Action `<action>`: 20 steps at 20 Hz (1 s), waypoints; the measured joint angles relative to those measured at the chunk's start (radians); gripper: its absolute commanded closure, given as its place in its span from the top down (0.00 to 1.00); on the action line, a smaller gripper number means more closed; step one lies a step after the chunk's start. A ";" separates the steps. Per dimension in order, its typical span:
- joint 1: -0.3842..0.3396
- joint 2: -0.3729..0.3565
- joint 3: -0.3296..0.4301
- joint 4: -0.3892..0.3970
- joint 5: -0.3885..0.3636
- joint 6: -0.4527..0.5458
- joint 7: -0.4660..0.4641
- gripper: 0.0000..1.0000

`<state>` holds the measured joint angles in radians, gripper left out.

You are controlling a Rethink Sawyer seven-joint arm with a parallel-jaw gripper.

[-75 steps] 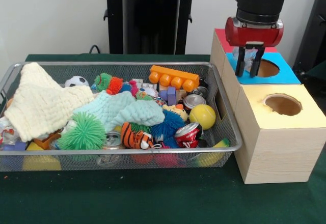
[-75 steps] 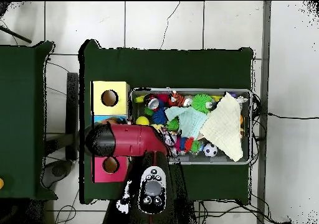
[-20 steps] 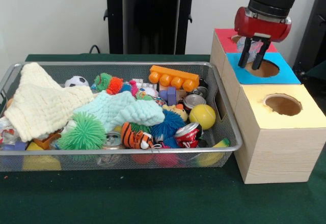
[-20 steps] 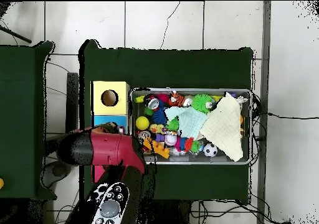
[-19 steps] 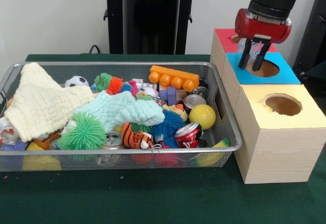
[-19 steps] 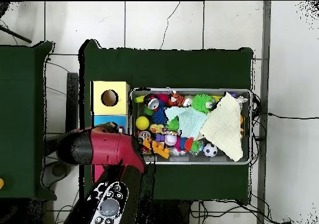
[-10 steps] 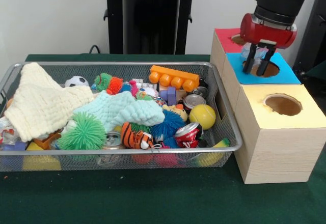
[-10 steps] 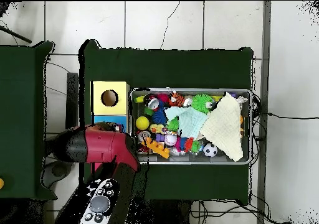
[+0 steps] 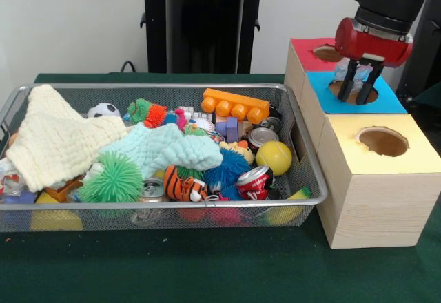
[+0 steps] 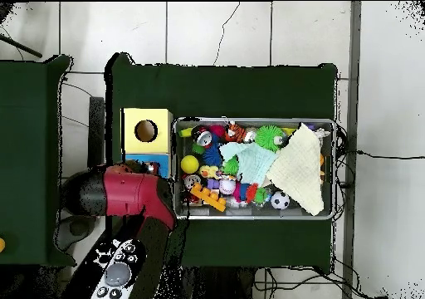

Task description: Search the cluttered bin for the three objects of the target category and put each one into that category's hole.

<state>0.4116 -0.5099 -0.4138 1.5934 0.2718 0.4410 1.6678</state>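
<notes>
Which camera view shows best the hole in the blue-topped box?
The front view: the blue-topped box's hole shows partly behind the end effector. In the overhead view the red arm covers that box partly.

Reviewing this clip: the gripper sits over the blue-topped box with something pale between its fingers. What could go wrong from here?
1. The gripper hangs over the blue-topped box roughly centred over its hole; a drift before release might catch the rim.
2. The pale object is barely visible, so grip security is unclear.
3. The overhead view partly hides this box under the arm, leaving one clear angle to confirm the drop.
</notes>
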 measured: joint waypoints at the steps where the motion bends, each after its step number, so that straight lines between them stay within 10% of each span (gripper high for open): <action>1: 0.001 0.000 -0.001 0.000 0.001 0.000 0.000 0.00; 20: 0.040 -0.027 -0.013 0.003 0.072 0.000 0.000 0.00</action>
<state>0.4521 -0.5365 -0.4271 1.5961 0.3434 0.4412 1.6681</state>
